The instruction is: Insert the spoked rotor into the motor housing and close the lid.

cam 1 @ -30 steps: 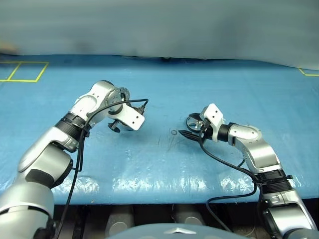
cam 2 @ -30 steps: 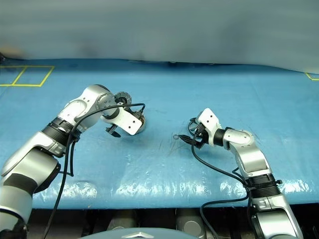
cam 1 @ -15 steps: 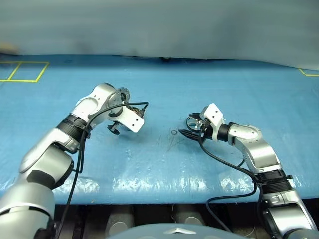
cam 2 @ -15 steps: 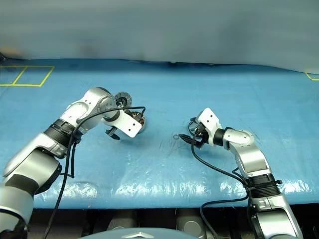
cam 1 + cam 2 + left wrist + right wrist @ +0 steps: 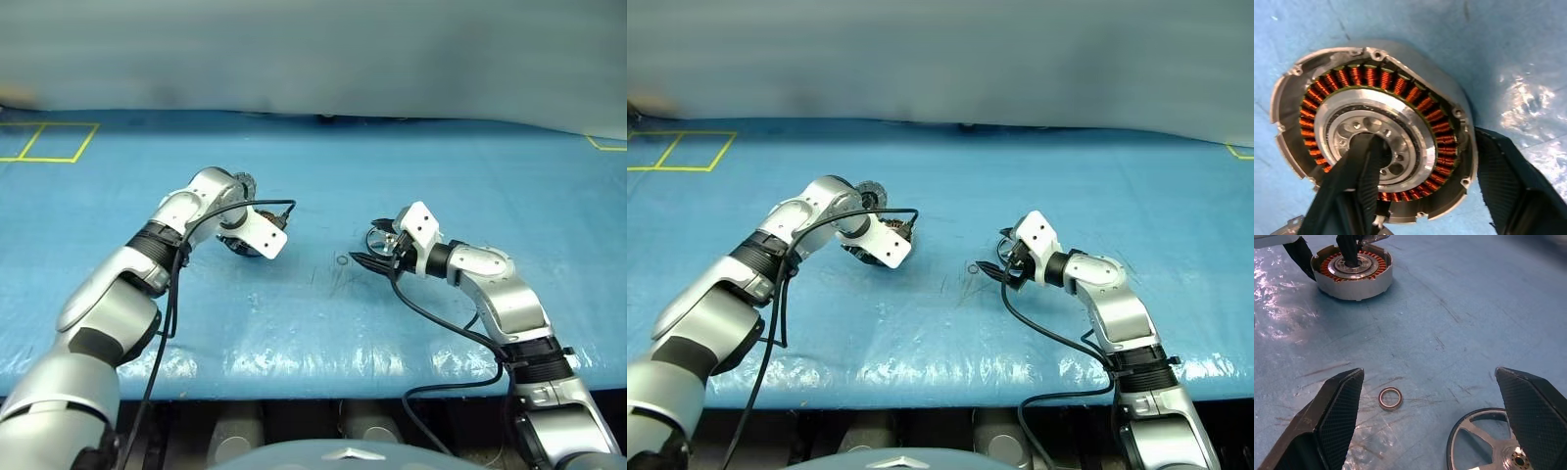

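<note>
Round silver-rimmed motor housing with copper windings sits mid-tabletop, toward its left edge, lid not shut. Left gripper straddles its rim, one finger in the centre bore, jaws part-closed. Shiny spoked rotor ring lies well apart, by one finger of the wide-open, empty right gripper; insertion and lid both left

1. A blue plastic-covered table, scuffed and glossy, with yellow tape squares far left.
2. On it: the copper-wound silver motor housing left, a small metal ring in the middle, the shiny spoked rotor right.
</note>
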Available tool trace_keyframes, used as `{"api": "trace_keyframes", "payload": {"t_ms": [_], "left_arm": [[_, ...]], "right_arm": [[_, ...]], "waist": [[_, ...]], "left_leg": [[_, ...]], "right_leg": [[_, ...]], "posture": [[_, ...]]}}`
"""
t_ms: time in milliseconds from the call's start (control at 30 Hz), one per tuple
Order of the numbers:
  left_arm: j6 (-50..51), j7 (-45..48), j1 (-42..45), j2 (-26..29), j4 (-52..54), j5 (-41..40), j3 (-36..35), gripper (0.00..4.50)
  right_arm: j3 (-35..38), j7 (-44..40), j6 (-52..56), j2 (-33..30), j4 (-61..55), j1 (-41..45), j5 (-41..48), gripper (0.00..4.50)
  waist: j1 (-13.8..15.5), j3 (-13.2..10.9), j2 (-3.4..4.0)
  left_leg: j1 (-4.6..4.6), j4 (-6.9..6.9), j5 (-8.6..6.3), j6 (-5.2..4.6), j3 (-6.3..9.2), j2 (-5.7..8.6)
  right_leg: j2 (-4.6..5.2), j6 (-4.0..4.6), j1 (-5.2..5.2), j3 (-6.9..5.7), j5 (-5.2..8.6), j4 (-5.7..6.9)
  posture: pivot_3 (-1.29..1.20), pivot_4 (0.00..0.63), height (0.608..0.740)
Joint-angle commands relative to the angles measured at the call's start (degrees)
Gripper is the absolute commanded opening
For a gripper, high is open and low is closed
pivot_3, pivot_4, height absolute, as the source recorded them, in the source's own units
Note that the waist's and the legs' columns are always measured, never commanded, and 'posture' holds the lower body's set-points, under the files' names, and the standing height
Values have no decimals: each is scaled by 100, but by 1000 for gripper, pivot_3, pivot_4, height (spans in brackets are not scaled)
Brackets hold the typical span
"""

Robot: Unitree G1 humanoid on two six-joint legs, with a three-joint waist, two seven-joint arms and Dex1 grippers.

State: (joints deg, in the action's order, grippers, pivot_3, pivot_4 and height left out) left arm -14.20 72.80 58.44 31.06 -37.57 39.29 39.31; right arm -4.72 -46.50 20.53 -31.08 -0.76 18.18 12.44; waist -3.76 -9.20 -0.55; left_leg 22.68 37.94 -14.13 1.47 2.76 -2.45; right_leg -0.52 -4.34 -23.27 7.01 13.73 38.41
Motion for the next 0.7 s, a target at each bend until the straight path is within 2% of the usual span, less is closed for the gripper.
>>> {"api": "trace_keyframes", "payload": {"t_ms": [33,67,433,700], "left_arm": [[-253,-149,-53,-32,-218,122,147,2587],[-345,-230,-52,-28,-183,141,142,2409],[-2512,-1159,134,128,499,245,255,2409],[-3239,-812,-147,257,1296,-165,340,2409]], "right_arm": [[206,75,-107,9,-217,-21,89,4500],[224,93,-121,10,-221,-47,94,4500],[414,404,-364,183,-262,-389,119,4500],[478,543,-472,273,-305,-607,122,4500]], "waist": [[4,0,0],[3,1,1],[61,0,0],[20,-2,-1]], "left_leg": [[-2,1,0,0,0,1],[-2,2,0,0,0,1],[23,1,2,-3,1,9],[30,-5,1,-4,1,8]], "right_leg": [[0,0,0,0,1,8],[0,-1,-1,0,1,11],[9,20,-22,2,-10,17],[7,29,-32,3,-10,11]], "posture": [[0,150,740],[0,150,740],[0,150,740],[0,150,740]]}}
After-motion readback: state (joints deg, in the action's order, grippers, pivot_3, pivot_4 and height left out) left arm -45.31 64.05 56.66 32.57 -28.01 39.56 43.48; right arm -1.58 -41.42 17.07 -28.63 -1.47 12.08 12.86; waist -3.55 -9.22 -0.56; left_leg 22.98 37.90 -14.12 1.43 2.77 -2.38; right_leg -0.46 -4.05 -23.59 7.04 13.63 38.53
